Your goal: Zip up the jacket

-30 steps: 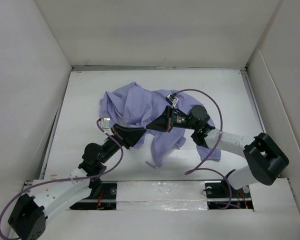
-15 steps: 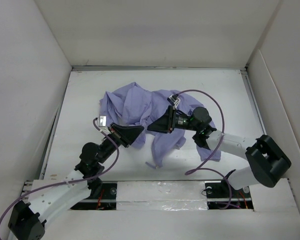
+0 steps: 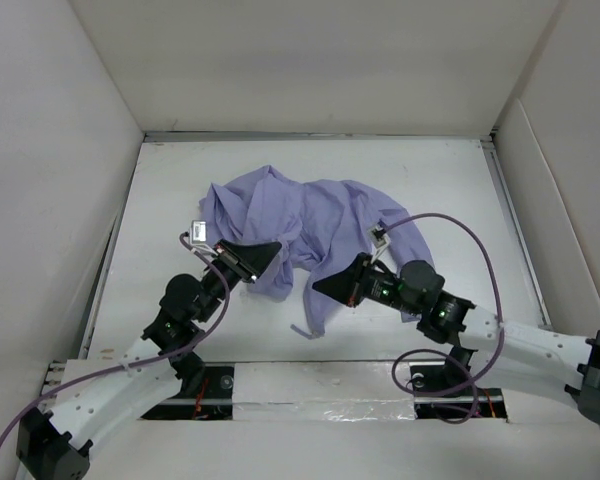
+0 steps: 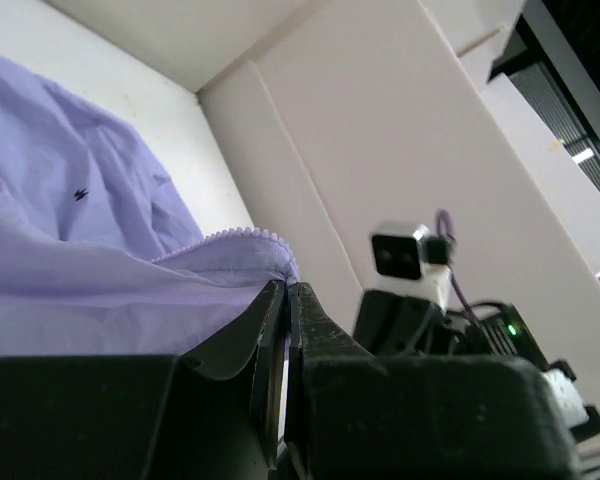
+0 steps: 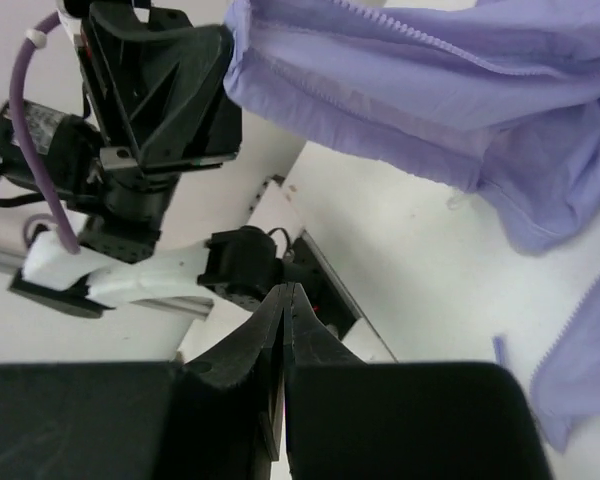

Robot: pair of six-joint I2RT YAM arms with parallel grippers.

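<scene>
The lavender jacket [image 3: 310, 215] lies crumpled mid-table, with a flap hanging toward the near edge. My left gripper [image 3: 276, 247] is shut on the jacket's front edge. In the left wrist view the jaws [image 4: 288, 288] pinch the cloth just below a row of zipper teeth [image 4: 235, 234]. My right gripper [image 3: 318, 288] is shut and empty, its tip beside the hanging flap. In the right wrist view its closed jaws [image 5: 286, 290] point at the left arm's base, with the jacket [image 5: 430, 80] above and another zipper edge [image 5: 580, 320] at right.
White walls [image 3: 70, 150] enclose the table on three sides. A rail with the arm bases [image 3: 320, 385] runs along the near edge. Purple cables [image 3: 460, 235] loop over both arms. The left arm [image 5: 150, 90] fills the right wrist view's upper left.
My right arm has drawn back toward the near edge and lowered, its gripper now off the jacket's middle. My left gripper has shifted slightly left with the jacket edge in it.
</scene>
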